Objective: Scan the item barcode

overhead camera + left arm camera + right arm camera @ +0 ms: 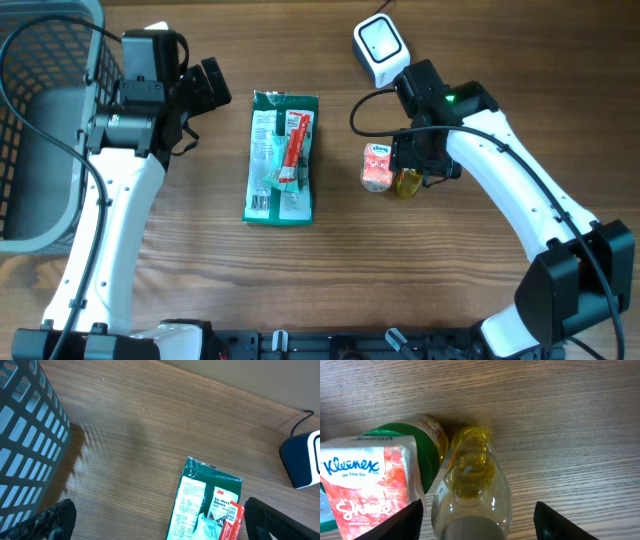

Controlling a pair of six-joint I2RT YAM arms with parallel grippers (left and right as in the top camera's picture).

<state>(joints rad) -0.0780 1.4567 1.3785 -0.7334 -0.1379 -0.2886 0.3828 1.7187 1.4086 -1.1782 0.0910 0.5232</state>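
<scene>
Clear plastic bottle of yellow liquid [470, 480] is standing beside a pink tissue pack [367, 485], its top between the right gripper's [479, 512] parted, empty jaws; left gripper [160, 512], wide open, is hovering farther off.

From overhead, the right claw [418, 172] hides most of the yellow bottle [406, 186]. The basket [30, 50] runs off the left edge. The glove packet's [281, 157] small print is unreadable.
</scene>
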